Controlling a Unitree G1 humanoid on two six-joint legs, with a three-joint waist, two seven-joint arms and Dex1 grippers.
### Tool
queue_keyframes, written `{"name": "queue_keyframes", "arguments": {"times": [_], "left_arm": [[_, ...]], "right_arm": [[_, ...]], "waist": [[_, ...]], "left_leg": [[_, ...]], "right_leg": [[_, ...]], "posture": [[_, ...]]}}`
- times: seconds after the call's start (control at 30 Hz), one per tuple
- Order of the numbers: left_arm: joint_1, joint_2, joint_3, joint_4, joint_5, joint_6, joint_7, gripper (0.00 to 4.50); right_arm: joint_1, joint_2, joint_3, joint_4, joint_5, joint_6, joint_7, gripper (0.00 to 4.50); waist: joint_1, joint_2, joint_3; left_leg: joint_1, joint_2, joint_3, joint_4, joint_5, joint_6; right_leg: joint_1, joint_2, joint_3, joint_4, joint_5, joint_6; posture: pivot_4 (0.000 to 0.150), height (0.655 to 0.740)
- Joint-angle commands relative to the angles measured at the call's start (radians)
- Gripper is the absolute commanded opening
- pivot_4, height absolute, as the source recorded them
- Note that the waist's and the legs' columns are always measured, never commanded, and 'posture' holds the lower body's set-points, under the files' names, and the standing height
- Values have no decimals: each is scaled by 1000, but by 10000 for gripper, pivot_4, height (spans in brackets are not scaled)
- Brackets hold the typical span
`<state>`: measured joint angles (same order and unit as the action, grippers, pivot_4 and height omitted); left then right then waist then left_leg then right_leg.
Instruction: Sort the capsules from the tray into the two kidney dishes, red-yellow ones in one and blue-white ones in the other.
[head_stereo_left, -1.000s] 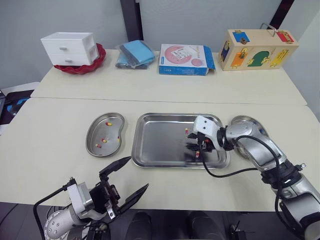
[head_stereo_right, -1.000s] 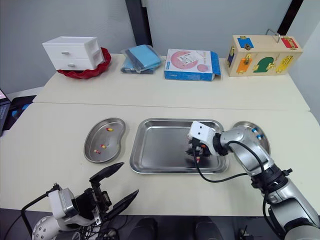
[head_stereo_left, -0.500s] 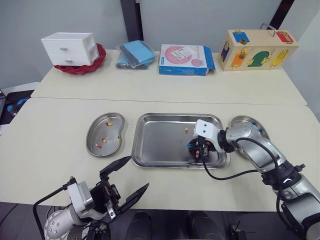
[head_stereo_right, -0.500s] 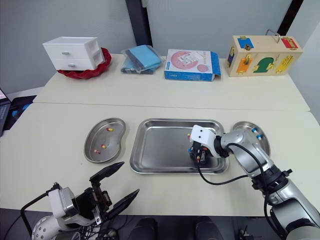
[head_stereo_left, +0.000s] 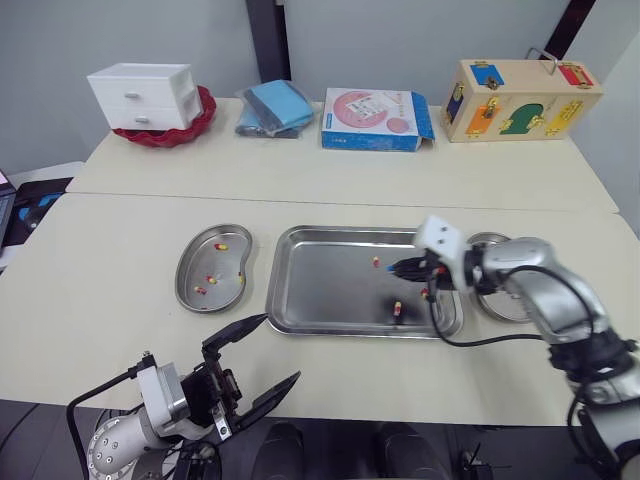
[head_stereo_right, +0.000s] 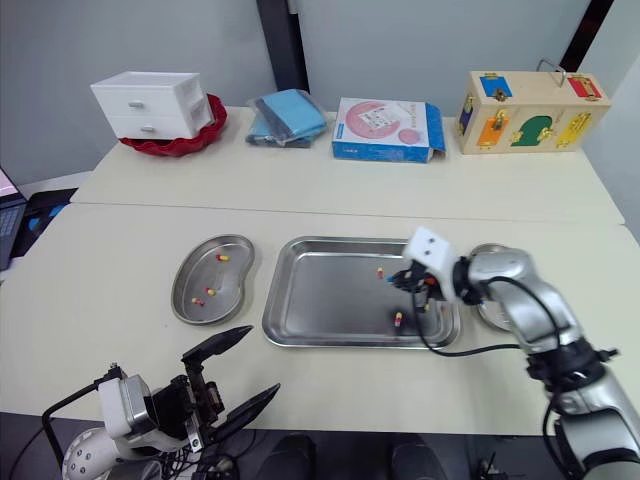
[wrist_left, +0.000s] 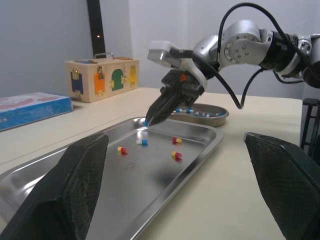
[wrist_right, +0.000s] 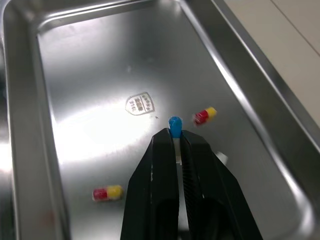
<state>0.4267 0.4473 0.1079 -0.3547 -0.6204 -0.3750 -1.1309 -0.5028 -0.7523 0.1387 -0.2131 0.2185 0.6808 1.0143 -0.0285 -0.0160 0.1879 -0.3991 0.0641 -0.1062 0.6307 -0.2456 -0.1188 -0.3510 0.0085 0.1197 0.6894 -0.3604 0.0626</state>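
The place looks like a robotics test lab. Two plain cream benches (head_stereo_left: 120, 290) stand pushed together before bare grey walls (head_stereo_left: 120, 30). The far one carries an unrelated mix of props: a small white plastic drawer unit (head_stereo_left: 140, 88) on a red bowl (head_stereo_left: 190, 125), folded blue cloths (head_stereo_left: 272, 107), a blue-and-pink cardboard box (head_stereo_left: 376, 105) and a wooden box with coloured latches (head_stereo_left: 520, 88). A stainless steel tray (head_stereo_left: 320, 290) and two steel kidney dishes (head_stereo_left: 200, 262) lie nearer.
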Motion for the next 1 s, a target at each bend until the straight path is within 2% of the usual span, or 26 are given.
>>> {"name": "queue_keyframes", "arguments": {"times": [0.03, 0.17, 0.33, 0.83, 0.87, 0.93, 1.0], "left_arm": [[-2, 43, 7, -46, -62, 7, -68, 45000], [-30, 71, 14, -54, -101, 30, -93, 45000], [-52, 83, 24, -65, -124, 64, -101, 45000], [-96, 108, 66, -93, -160, 145, -105, 45000], [-98, 105, 67, -89, -158, 146, -105, 45000], [-101, 100, 69, -84, -154, 147, -107, 45000], [-103, 96, 69, -82, -151, 148, -108, 45000]], "right_arm": [[133, -108, -199, -63, 69, -27, 43, 121], [296, -198, -332, -30, 72, -60, 44, 121], [421, -228, -431, 12, 64, -85, 14, 121], [431, -226, -414, 35, 69, -94, -39, 121], [430, -225, -414, 32, 71, -93, -39, 4867], [429, -223, -414, 30, 74, -92, -37, 7194], [432, -224, -414, 27, 77, -92, -35, 12302]], "waist": [[6, 0, 0], [-1, 0, 0], [-13, 1, 0], [-15, 1, 0], [-15, 1, 0], [-15, 1, 0], [-15, 1, 0]], "left_leg": [[-1, 0, -1, 0, 0, 0], [0, 0, 1, 0, 0, 0], [2, 0, 2, 0, 0, 0], [2, 0, 2, 0, 0, 0], [2, 0, 2, 0, 0, 0], [2, 0, 2, 0, 0, 0], [2, 0, 2, 0, 0, 0]], "right_leg": [[0, 0, -1, -1, 0, 0], [1, 0, 0, -1, 0, 0], [2, 0, 2, 0, 0, 0], [2, 0, 2, 0, 0, 0], [2, 0, 2, 0, 0, 0], [2, 0, 2, 0, 0, 0], [2, 0, 2, 0, 0, 0]], "posture": [[1500, 7400], [1500, 7400], [1500, 7400], [1500, 7400], [1500, 7400], [1500, 7400], [1500, 7400]]}}
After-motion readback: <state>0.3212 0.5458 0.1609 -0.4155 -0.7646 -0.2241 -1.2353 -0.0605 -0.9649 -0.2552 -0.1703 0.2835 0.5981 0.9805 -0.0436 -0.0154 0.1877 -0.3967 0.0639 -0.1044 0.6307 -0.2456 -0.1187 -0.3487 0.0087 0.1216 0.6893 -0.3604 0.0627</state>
